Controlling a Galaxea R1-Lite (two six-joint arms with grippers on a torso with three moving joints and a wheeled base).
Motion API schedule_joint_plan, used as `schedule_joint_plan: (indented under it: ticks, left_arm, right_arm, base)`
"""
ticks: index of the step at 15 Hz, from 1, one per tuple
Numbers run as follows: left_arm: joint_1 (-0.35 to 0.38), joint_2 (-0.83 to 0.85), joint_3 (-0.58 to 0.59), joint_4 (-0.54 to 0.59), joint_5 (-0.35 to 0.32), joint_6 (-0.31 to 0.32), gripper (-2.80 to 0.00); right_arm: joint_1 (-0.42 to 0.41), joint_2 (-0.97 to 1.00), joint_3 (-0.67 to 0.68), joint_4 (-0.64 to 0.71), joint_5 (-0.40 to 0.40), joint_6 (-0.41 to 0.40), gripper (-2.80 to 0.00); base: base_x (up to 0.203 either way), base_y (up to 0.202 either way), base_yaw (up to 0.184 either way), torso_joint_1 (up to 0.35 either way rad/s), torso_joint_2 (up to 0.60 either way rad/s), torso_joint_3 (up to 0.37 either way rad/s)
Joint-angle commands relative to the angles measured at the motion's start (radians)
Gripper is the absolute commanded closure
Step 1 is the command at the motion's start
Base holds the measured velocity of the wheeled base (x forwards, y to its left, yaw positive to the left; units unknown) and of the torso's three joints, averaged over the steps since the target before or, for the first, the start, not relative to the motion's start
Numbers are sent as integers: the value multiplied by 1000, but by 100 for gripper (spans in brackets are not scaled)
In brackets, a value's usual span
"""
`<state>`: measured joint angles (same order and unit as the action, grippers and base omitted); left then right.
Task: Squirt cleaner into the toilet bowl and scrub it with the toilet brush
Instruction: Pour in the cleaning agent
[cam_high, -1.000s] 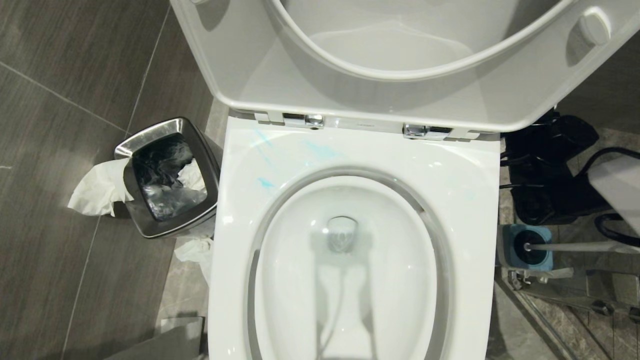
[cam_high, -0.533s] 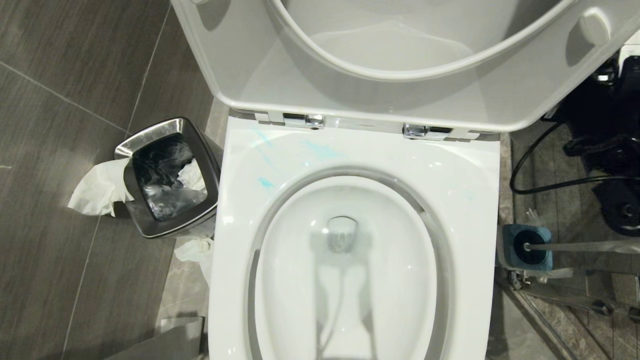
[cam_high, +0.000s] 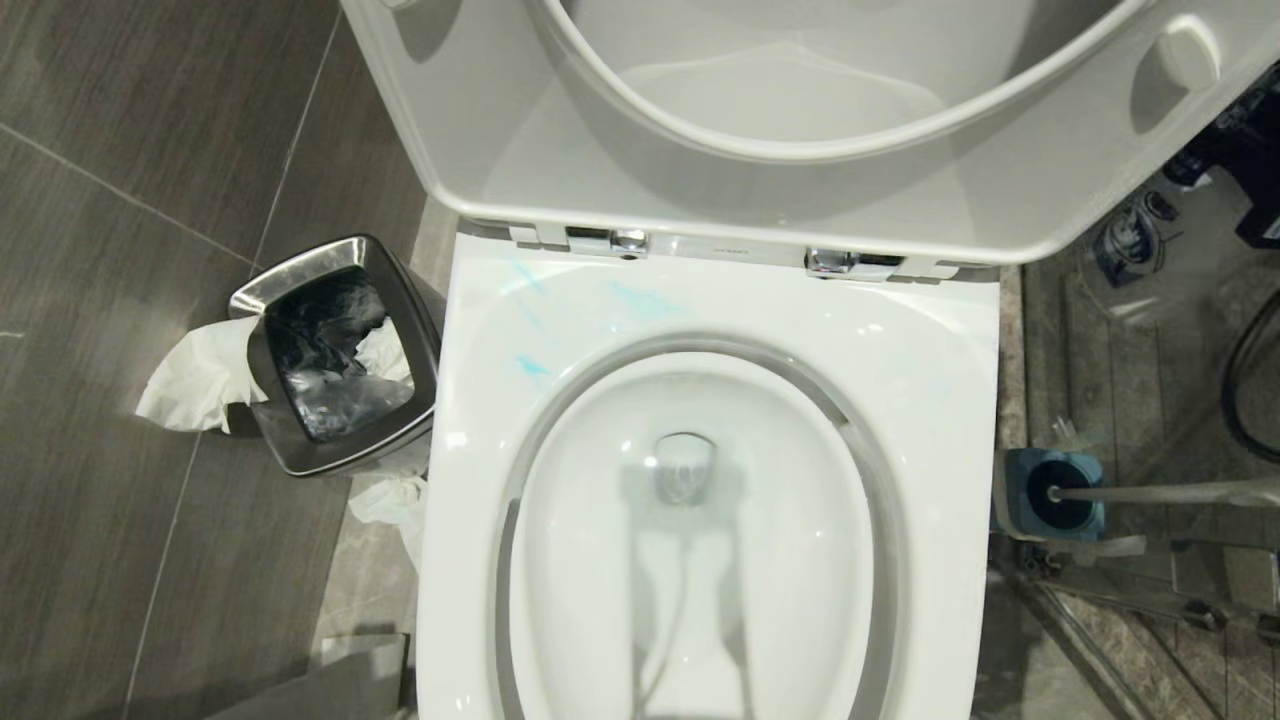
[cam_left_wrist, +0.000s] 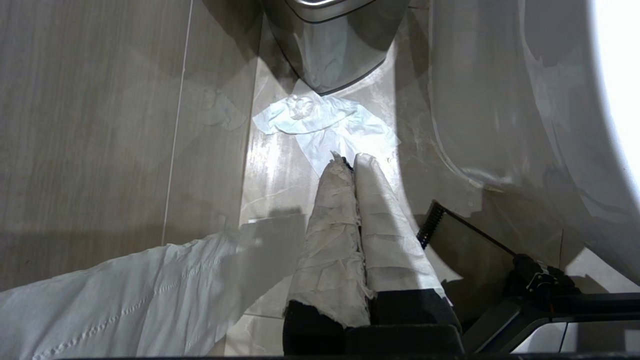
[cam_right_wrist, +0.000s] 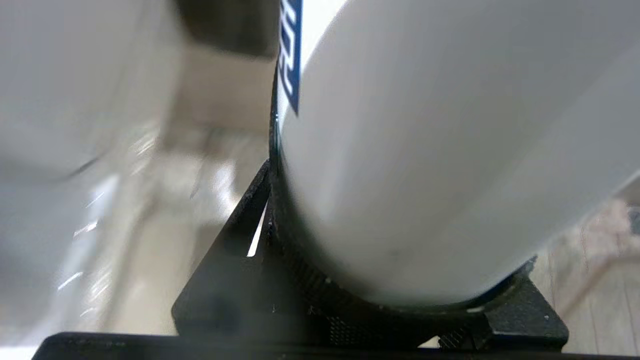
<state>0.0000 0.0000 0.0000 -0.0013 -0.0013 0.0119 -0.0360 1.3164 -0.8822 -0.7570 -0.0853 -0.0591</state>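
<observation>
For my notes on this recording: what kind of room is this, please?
Very likely a bathroom: a white toilet bowl with its lid up, a steel waste bin beside it, and a toilet brush in its blue holder.

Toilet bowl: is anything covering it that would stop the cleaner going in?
Nothing visible does. The seat and lid are raised, leaving the toilet bowl open. The right gripper holds a white bottle.

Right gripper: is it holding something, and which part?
Yes. The right gripper grips a white bottle with a blue label, jaws around its rounded body. The left gripper is shut on nothing.
</observation>
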Motion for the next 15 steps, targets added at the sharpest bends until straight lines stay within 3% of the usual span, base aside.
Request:
schedule_joint_plan:
  ticks: [1,6,15]
  left_arm:
    - [0,2,0,0,0,0,0]
    - [0,2,0,0,0,0,0]
    - [0,2,0,0,0,0,0]
  right_arm:
    - [1,-177,25,121,27,3,0]
    - [1,-325,27,362,51,24,0]
    - [1,-445,183,375,56,33,0]
  base:
    - [0,0,0,0,0,0]
    - [0,0,0,0,0,0]
    - [0,0,0,0,0,0]
